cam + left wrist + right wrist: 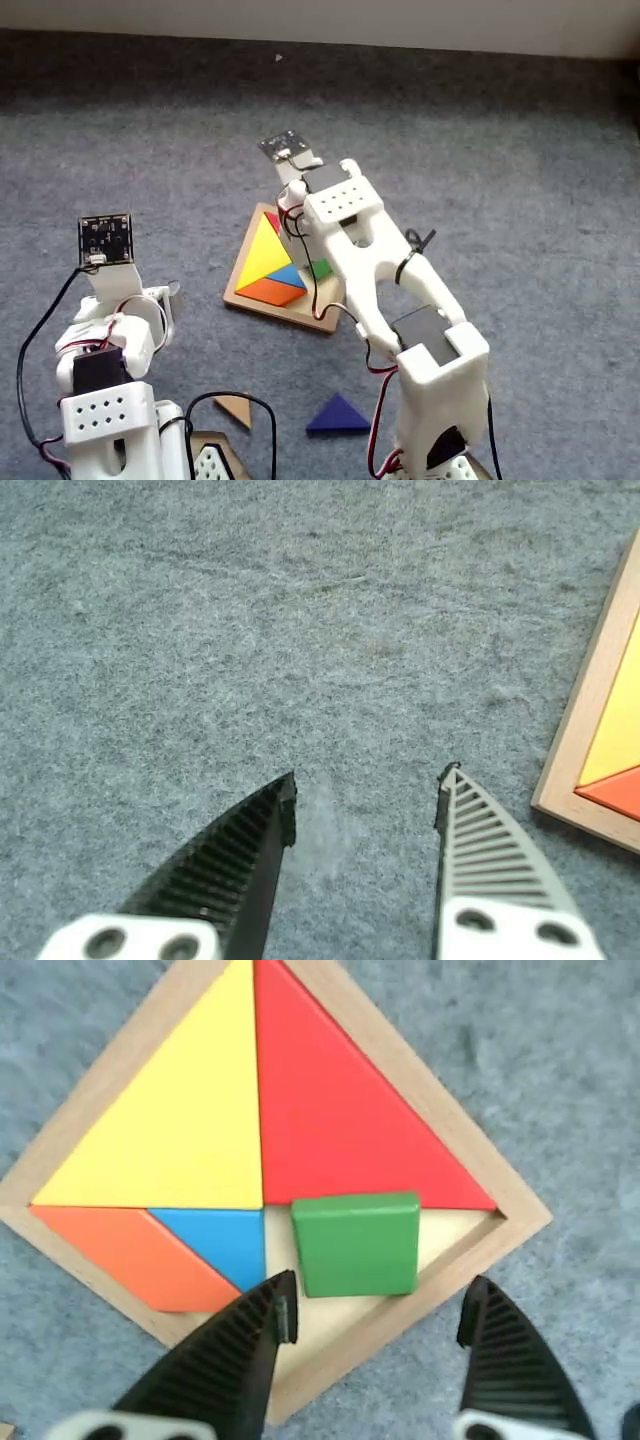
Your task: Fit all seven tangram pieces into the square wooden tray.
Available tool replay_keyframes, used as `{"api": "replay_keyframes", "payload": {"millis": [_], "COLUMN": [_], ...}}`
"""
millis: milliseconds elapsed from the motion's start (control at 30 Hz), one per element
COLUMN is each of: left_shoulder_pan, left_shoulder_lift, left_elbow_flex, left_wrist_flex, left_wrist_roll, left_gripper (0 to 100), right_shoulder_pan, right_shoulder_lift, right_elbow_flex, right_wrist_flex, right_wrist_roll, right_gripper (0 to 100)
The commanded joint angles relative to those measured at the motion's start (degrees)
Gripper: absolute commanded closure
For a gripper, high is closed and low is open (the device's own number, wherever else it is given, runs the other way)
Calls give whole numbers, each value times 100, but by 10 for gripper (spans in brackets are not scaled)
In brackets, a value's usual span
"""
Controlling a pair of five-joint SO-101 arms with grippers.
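The square wooden tray (505,1222) lies cornerwise on the carpet. A large yellow triangle (180,1130), a large red triangle (340,1110), an orange parallelogram (130,1255) and a small blue triangle (215,1240) sit in it. A green square (357,1243) rests in the tray's bare part below the red triangle. My right gripper (380,1310) hovers open just short of the green square, not touching it. My left gripper (368,785) is open over bare carpet, with the tray's edge (585,740) to one side. In the high view the right arm (370,250) covers part of the tray (250,300).
A dark blue triangle (338,415) and a tan triangle (235,408) lie loose on the grey carpet between the two arm bases. The left arm (105,340) stands to the left of the tray. Open carpet spreads beyond and to the right of the tray.
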Motion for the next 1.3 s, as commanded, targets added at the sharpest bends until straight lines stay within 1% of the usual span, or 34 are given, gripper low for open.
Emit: {"api": "replay_keyframes", "payload": {"millis": [0,67,233,300,433,633,767,900,1067,1200,1267], "left_shoulder_pan": [-40,-40,-40,-40,-40,-40,-57,-75,-365,-673,-769], "left_shoulder_lift": [-84,-84,-84,-84,-84,-84,-84,-84,-84,-84,-84], "left_elbow_flex": [-31,-31,-31,-31,-31,-31,-40,-66,-84,-75,-84], "left_wrist_flex": [-105,-105,-105,-105,-105,-105,-105,-105,-167,-334,-352], "left_wrist_roll": [26,26,26,26,26,26,26,26,70,88,281], "left_gripper": [769,769,769,769,769,769,769,769,769,769,769], "right_shoulder_pan": [-48,4,338,426,585,541,374,92,-224,-224,-224], "right_shoulder_lift": [-119,-119,-75,-84,-75,338,681,655,251,-497,-980], "right_elbow_flex": [-295,-295,-295,-286,-277,-286,-321,-321,-321,-303,-259], "right_wrist_flex": [92,136,-13,-224,-277,-295,-242,-224,145,505,655], "right_wrist_roll": [-44,-26,554,651,730,721,721,721,730,712,695], "right_gripper": [753,771,919,948,952,954,954,954,954,954,954]}}
